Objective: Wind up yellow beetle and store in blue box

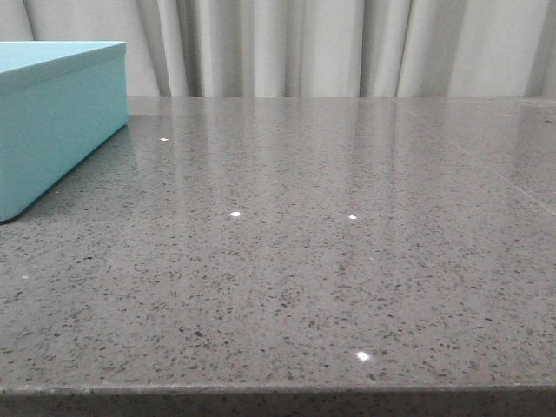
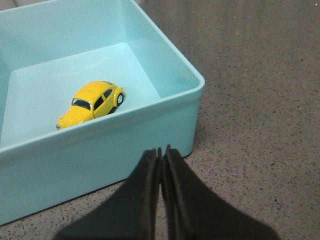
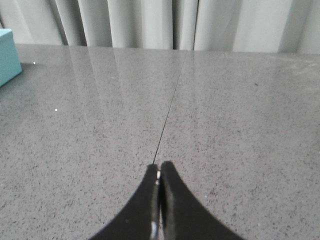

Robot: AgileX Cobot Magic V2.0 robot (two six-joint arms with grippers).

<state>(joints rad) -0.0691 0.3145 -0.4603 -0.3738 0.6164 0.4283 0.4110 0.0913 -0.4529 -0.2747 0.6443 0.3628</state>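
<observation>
The yellow beetle (image 2: 91,103) stands on its wheels inside the blue box (image 2: 165,115), on the box floor near the near wall. The blue box also shows at the far left of the front view (image 1: 56,122), and its corner shows in the right wrist view (image 3: 7,57). My left gripper (image 2: 161,151) is shut and empty, outside the box just in front of its near wall. My right gripper (image 3: 159,166) is shut and empty, over bare table away from the box. Neither gripper shows in the front view.
The grey speckled stone table (image 1: 330,261) has a seam line (image 3: 170,107) running across it and its front edge (image 1: 278,393) close to the camera. Pale curtains (image 1: 347,43) hang behind the table.
</observation>
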